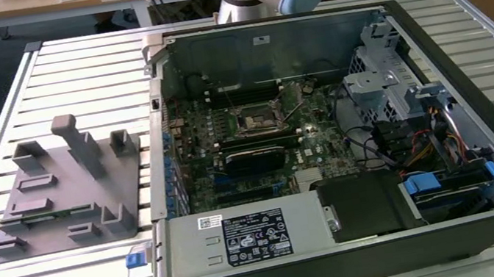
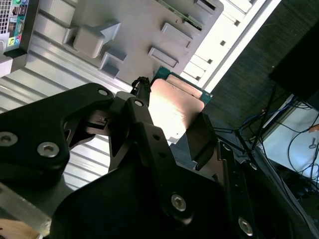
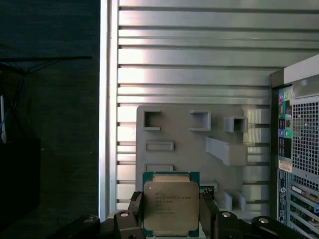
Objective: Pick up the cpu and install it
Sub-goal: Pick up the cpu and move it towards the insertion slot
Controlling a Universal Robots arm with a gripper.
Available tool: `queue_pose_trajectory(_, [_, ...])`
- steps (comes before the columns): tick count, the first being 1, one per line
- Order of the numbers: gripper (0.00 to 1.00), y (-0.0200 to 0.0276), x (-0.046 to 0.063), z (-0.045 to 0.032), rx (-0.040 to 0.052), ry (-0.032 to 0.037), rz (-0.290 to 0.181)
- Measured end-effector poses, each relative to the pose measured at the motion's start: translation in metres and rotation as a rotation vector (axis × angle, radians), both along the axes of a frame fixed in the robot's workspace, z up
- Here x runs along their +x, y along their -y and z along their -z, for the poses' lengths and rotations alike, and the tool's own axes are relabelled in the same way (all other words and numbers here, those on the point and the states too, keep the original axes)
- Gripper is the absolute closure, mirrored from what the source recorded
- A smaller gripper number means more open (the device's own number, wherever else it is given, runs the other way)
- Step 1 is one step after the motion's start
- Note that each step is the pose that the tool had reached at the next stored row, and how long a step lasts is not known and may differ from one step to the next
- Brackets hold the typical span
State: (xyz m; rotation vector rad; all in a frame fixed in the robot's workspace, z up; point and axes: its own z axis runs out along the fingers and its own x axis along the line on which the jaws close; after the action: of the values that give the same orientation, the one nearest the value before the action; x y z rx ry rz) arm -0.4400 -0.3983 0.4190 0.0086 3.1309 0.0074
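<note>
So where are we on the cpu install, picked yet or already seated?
Done: the pick. The cpu is clamped in the gripper, as both wrist views show. In hand: it hangs above the grey fixture on the slatted table. Left: seating it. In the exterior view, the socket inside the computer case looks empty.

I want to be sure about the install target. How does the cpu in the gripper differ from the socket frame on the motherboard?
The cpu has a pale metal top and a green rim. The socket frame is black and metal with a dark middle.

The cpu is clamped in the gripper near the grey fixture, outside the computer case. The socket frame sits on the motherboard inside it.

Both are square.
</note>
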Motion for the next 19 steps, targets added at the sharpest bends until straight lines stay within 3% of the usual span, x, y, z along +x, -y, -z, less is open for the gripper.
queue_pose_trajectory(19, [0.46, 0.0000, 0.0095, 0.0000, 0.0000, 0.0000, 0.000])
